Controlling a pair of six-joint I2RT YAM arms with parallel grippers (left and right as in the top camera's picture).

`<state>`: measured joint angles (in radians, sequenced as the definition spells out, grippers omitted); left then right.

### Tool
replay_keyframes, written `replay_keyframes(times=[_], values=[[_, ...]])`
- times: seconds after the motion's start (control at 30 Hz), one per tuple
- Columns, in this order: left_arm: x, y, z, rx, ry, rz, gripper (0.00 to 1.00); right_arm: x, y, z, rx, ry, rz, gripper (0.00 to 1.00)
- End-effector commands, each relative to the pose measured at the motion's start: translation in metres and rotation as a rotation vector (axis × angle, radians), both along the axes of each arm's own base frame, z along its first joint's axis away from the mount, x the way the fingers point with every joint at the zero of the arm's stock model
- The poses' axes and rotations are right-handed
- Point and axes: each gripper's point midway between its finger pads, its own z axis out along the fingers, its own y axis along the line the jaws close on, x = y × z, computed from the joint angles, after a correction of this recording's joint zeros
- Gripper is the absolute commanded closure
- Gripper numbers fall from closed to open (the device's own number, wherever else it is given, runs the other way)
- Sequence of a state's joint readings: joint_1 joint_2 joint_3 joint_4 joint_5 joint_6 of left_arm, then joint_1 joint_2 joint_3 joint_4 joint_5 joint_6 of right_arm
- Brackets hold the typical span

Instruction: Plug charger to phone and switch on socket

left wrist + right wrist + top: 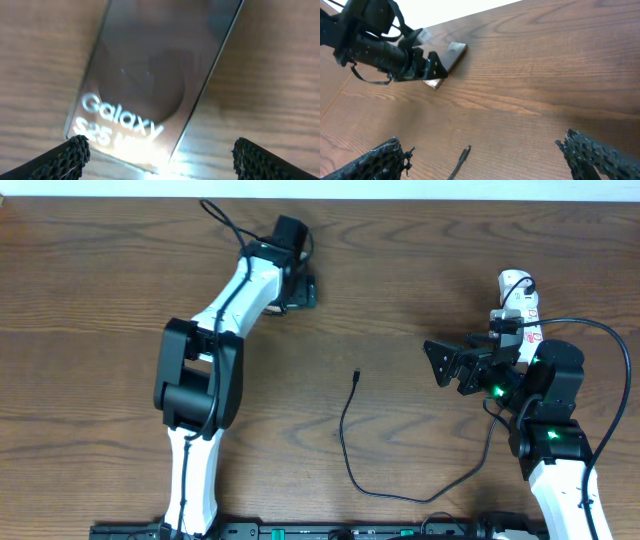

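Overhead view: one thin black charger cable (344, 435) lay untouched towards the table's (420, 260) near edge, right fingers (375, 165) apart near one narrow white power strip (515, 285). At the far edge, left fingers (65, 157) stood apart over one dark grey Galaxy phone (145, 75). Plugging looked unstarted; next would need pinching the connector tip (356, 376).

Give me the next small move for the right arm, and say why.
Probably lower the right end effector onto the charger's connector tip and close on it. The tip lies loose on the table, apart from the phone, and in the right wrist view it shows between the open fingers. The left end effector, also open, straddles the phone.
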<state>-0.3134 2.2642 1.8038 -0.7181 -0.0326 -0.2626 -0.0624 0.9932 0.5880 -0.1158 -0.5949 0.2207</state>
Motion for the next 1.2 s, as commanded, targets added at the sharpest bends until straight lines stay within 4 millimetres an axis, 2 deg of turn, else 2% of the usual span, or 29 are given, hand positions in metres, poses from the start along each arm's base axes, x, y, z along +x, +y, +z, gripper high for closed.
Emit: replay_keyframes(times=[0.0,0.1,0.23,0.57,0.73,1.0,1.1,1.17], values=[[0.015,-0.002,0.023,0.014,-0.094,-0.074,0.06,0.004,-0.002,0.007,-0.003,-0.010,-0.019,0.01],[0.037,-0.009,0.035,0.021,-0.195,-0.152,0.05,0.006,-0.005,0.005,-0.013,-0.007,-0.037,0.01],[0.056,-0.013,0.036,0.056,-0.273,-0.251,0.03,0.008,-0.006,-0.002,-0.014,0.018,-0.040,0.01],[0.074,0.015,0.000,0.093,-0.270,-0.201,0.01,0.011,-0.005,-0.020,-0.009,0.078,-0.036,0.01],[0.065,-0.001,-0.018,-0.029,-0.216,-0.266,0.02,0.011,-0.005,-0.020,-0.010,0.079,-0.036,0.01],[0.034,0.006,-0.049,-0.016,-0.058,-0.269,0.02,0.011,-0.005,-0.020,-0.010,0.080,-0.036,0.01],[0.018,0.009,-0.054,-0.011,0.012,-0.262,0.22,0.011,-0.005,-0.020,-0.010,0.080,-0.036,0.01],[0.005,0.010,-0.058,-0.011,0.068,-0.254,0.24,0.011,-0.005,-0.020,-0.010,0.080,-0.036,0.01]])
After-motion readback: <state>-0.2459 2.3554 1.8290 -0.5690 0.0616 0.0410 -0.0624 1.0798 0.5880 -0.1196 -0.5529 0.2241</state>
